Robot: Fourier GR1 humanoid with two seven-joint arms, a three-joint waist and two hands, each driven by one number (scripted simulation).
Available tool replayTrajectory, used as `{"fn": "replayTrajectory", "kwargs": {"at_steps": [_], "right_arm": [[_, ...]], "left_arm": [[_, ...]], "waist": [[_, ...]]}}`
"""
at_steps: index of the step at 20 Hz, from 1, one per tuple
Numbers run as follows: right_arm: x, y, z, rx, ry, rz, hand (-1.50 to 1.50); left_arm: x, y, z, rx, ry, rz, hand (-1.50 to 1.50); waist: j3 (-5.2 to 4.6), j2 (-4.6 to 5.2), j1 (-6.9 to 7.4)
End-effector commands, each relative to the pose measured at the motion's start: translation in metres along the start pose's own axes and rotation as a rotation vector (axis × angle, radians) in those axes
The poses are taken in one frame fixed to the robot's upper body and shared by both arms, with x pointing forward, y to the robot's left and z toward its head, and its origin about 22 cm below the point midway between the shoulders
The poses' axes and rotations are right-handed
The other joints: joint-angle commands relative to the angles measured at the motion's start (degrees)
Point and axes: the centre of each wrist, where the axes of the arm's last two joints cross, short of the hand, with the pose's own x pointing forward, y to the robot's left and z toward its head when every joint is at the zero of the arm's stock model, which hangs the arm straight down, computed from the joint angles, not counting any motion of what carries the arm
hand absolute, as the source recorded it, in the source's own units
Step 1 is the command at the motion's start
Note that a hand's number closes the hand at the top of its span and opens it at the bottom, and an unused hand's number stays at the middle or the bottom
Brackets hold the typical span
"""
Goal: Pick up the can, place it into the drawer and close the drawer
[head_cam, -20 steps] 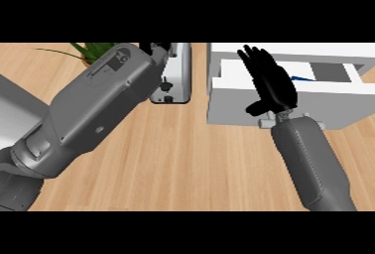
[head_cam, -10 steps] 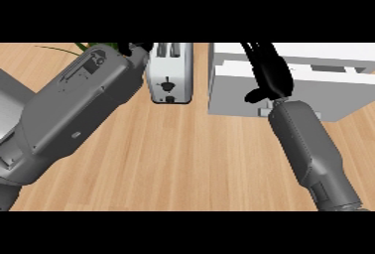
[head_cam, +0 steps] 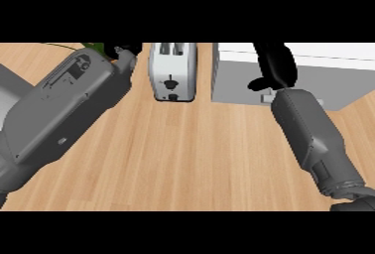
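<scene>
No can shows anywhere in the head view. The white drawer unit stands at the back right, and none of its inside can be seen. My right hand lies over its front and top edge, fingers straight and pointing away, thumb hanging down at the left. Its grey forearm runs back to the lower right corner. My left forearm crosses the left side diagonally. Of my left hand only a small black part shows at the upper edge, just left of the toaster.
A silver toaster stands at the back between both arms, close beside the drawer unit. A green leaf peeks out behind the left wrist. A grey surface borders the wooden counter at the far left.
My right hand has gone forward over the drawer unit, and the drawer's open inside with its blue lining no longer shows. The left arm has moved to the left, away from the toaster.
</scene>
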Motion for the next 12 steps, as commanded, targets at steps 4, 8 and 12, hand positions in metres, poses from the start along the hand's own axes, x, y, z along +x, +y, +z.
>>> {"fn": "replayTrajectory", "kwargs": {"at_steps": [4,8,12], "right_arm": [[-0.011,-0.013,-0.019,-0.046,0.032,0.02,-1.5],[-0.009,-0.029,-0.037,-0.062,0.043,0.042,-1.5],[0.0,-0.039,-0.049,-0.077,0.076,0.052,-1.5]], "left_arm": [[0.009,0.007,0.004,-0.005,-0.004,-0.008,-1.5],[0.007,0.011,0.005,-0.002,-0.015,-0.012,-1.5],[0.015,0.004,0.011,-0.025,-0.017,-0.01,-1.5]], "waist": [[0.54,0.72,0.26],[0.53,1.1,0.94],[0.54,1.18,2.0]]}}
